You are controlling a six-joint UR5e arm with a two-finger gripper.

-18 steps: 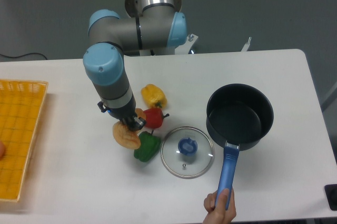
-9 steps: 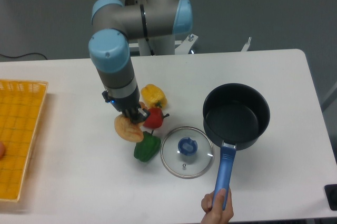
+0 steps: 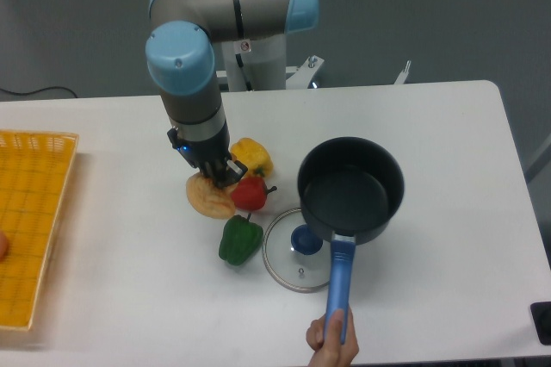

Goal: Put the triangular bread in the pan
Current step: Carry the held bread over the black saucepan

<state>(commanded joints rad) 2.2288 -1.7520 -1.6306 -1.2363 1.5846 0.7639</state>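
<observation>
The triangular bread (image 3: 207, 198), tan-orange with a browner edge, hangs from my gripper (image 3: 217, 179), which is shut on its upper edge. It is held above the table, just left of the red pepper. The pan (image 3: 350, 189), a deep black saucepan with a bright blue handle (image 3: 338, 279), sits to the right of the gripper. A person's hand (image 3: 331, 345) grips the end of the handle. The pan's inside holds nothing.
A yellow bell pepper (image 3: 250, 156), a red pepper (image 3: 250, 194) and a green pepper (image 3: 239, 240) cluster around the gripper. A glass lid with a blue knob (image 3: 297, 251) lies partly under the pan. A yellow basket (image 3: 30, 220) sits at the left edge.
My gripper has risen and shifted slightly right with the bread. The hand has slid the pan leftward, toward the gripper, so that it now overlaps the glass lid.
</observation>
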